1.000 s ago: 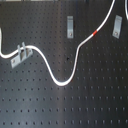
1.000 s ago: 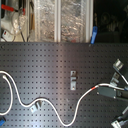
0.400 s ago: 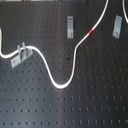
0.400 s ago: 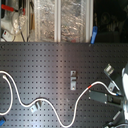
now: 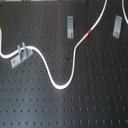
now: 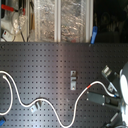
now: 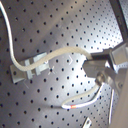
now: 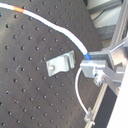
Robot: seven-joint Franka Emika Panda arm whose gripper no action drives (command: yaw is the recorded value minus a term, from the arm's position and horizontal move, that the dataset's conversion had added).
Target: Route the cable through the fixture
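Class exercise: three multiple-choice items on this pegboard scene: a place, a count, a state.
1. In the first exterior view, the cable's red band lies: A) on the first exterior view's right of the fixture; B) on the first exterior view's left of it; C) on it.
2. Grey brackets on the board: A) one; B) five; C) three.
3. The cable at the fixture is: A) knotted round it; B) unthreaded; C) threaded through.
Key: 1 A, band clear of it rightward; 2 C, fixture, slanted bracket, two-pronged bracket; 3 C, cable passes through it.
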